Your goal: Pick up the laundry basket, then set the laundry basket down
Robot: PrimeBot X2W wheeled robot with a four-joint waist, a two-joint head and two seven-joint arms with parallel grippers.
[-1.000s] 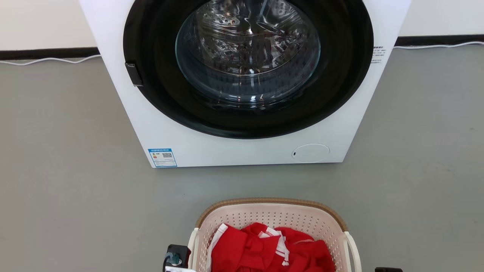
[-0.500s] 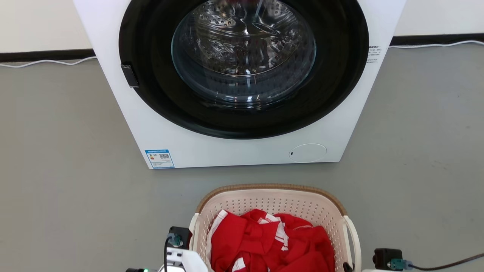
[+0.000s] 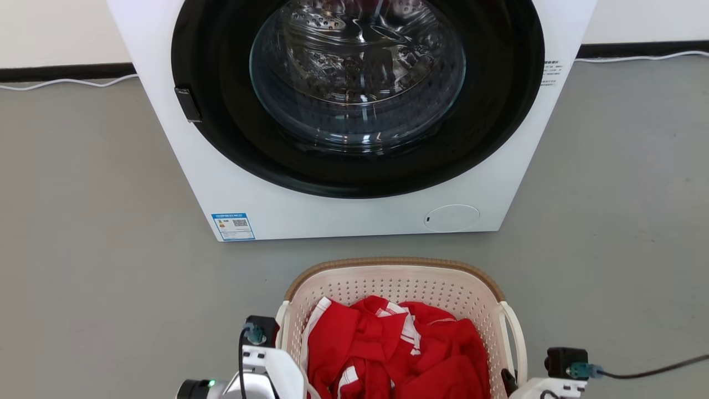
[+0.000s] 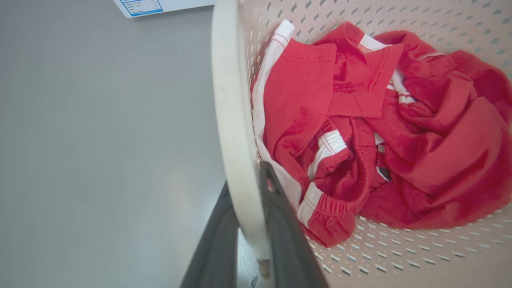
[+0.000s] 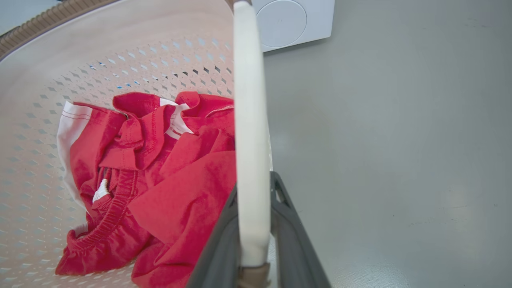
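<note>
The laundry basket (image 3: 396, 265), cream-white and perforated with a brown woven-look rim, is at the bottom centre of the head view, just in front of the washer. In the left wrist view my left gripper (image 4: 245, 180) is shut on the basket's white loop handle (image 4: 230, 100), one dark finger on each side. My right gripper (image 5: 254, 187) is shut the same way on the other loop handle (image 5: 250, 100). In the head view both wrists flank the basket, the left wrist (image 3: 265, 363) and the right wrist (image 3: 554, 377). Whether the basket touches the floor I cannot tell.
Crumpled red clothes with white trim (image 3: 399, 349) fill the basket's bottom. The white front-loading washer (image 3: 354, 213) with its round dark door stands close ahead. Grey floor (image 3: 99, 249) lies open to both sides. A white cable (image 3: 66, 83) runs along the back wall.
The basket has shifted up the head view toward the washer, and both wrists have come into the picture beside it. The camera has also moved a little.
</note>
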